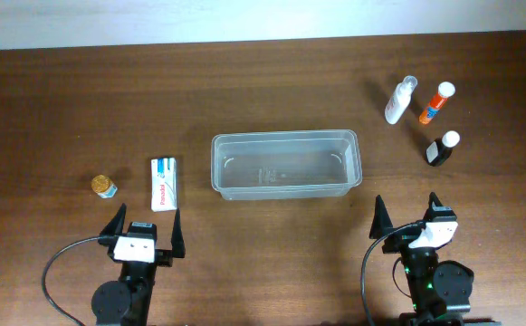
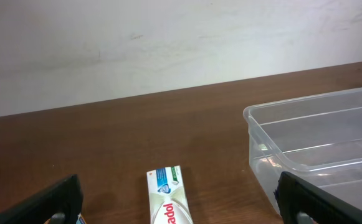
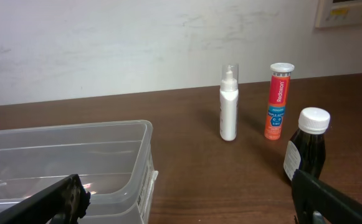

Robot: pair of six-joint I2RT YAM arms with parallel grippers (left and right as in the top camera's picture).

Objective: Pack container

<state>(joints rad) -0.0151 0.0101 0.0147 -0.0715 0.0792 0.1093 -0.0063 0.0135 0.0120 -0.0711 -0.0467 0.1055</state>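
The clear plastic container [image 1: 286, 165] sits empty at the table's middle; it also shows in the left wrist view [image 2: 318, 137] and the right wrist view [image 3: 62, 162]. A white medicine box [image 1: 163, 183] lies left of it, seen close in the left wrist view [image 2: 168, 199]. A small gold-lidded jar [image 1: 104, 186] stands further left. At the right stand a white spray bottle [image 1: 398, 100], an orange tube [image 1: 435, 103] and a dark bottle with a white cap [image 1: 442, 148]. My left gripper [image 1: 145, 234] is open and empty near the front edge. My right gripper [image 1: 407, 222] is open and empty.
A white wall [image 2: 168, 43] rises behind the table's far edge. The wooden table [image 1: 272, 254] is bare between the two grippers. In the right wrist view the spray bottle [image 3: 228, 102], orange tube [image 3: 278, 101] and dark bottle [image 3: 308, 144] stand ahead to the right.
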